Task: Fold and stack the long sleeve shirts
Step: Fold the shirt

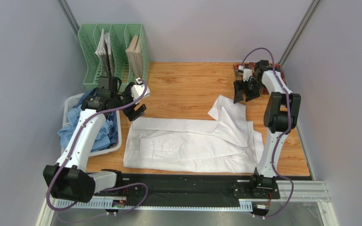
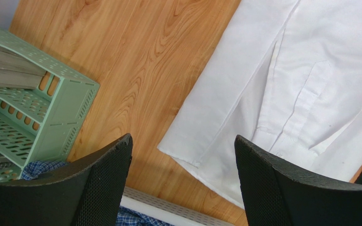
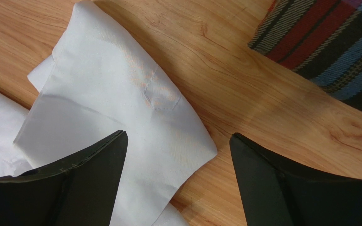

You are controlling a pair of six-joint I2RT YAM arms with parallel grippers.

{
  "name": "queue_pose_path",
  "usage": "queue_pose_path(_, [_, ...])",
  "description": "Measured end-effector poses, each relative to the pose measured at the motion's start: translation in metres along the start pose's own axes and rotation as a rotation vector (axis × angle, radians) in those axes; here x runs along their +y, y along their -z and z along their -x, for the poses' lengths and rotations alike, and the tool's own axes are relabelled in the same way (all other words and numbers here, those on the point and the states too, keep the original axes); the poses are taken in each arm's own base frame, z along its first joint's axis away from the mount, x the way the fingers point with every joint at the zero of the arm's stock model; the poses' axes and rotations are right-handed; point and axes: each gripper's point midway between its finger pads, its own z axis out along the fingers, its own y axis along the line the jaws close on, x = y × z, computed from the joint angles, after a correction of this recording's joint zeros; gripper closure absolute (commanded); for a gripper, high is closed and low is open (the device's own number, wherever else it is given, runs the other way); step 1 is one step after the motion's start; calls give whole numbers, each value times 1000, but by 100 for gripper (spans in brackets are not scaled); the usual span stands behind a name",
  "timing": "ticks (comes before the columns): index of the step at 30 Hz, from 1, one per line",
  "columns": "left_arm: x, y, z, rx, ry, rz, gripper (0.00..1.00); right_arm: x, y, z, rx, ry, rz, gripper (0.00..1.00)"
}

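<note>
Now the white shirt (image 1: 192,143) lay spread flat on the wooden table (image 1: 187,87), with one sleeve folded across its body. Another part of the shirt reached toward the right gripper (image 3: 178,135). That gripper hovered just above the cloth with its fingers (image 3: 74,183) spread wide and holding nothing. The cloth sat beneath one finger and ran into the gap between the two, and bare wood lay under the other. Beyond that second finger, a little apart from the white shirt, lay the red-green-navy plaid shirt (image 3: 329,42).

The left gripper (image 2: 183,141) hung over the white shirt's opposite corner. Its fingers (image 2: 98,183) were also parted and empty, and the corner showed between them. Behind one finger the blue checked shirts (image 1: 86,127) were heaped in a white basket (image 1: 117,146). A green file rack (image 1: 109,47) holding papers stood just past the basket.
</note>
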Motion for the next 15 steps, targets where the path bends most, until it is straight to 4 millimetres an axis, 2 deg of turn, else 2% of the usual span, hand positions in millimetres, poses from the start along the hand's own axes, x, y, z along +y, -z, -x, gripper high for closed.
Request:
queue_pose_path(4, [-3, 8, 4, -11, 8, 13, 16, 2, -14, -3, 35, 32, -14, 27])
queue_pose_path(6, [-4, 10, 5, -13, 9, 19, 15, 3, -21, -5, 52, 53, -17, 42])
queue_pose_path(7, [-5, 11, 6, -14, 10, 21, 15, 5, -24, -8, 63, 60, -12, 51])
queue_pose_path(8, [-5, 12, 6, -15, 10, 22, 15, 7, -26, -10, 70, 69, -8, 70])
queue_pose_path(9, [-5, 13, 6, -16, 9, 24, 15, 9, -28, -12, 80, 72, -1, 81])
queue_pose_path(11, [-6, 15, 7, -16, 9, 28, 15, 13, -28, -15, 92, 80, 15, 98])
queue_pose_path(15, [-4, 16, 5, -5, 14, 39, 16, 25, -19, -18, 109, 84, 60, 100])
